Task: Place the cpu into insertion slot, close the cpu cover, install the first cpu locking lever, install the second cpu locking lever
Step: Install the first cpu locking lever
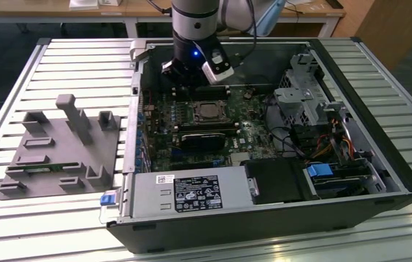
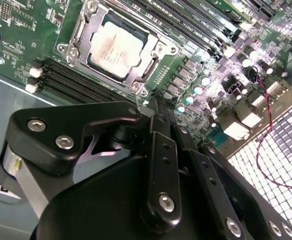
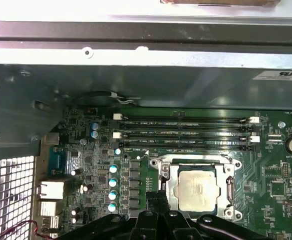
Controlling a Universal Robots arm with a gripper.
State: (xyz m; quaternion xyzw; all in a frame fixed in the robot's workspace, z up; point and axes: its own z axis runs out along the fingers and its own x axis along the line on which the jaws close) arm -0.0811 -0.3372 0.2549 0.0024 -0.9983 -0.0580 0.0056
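cpu is already sitting in the slot with the cover down around it, so I'd say we're on the latching step. That wants careful aim and a firm push. In the exterior view the gripper hangs at the cpu's 11 o'clock, pinched closed, nothing obviously held.

Slatted metal table carries 2 items in the exterior view. Open black PC case lies on its side, centre through 3 o'clock. Grey moulded fixture plate sits flat at 9 o'clock, just beside the case.
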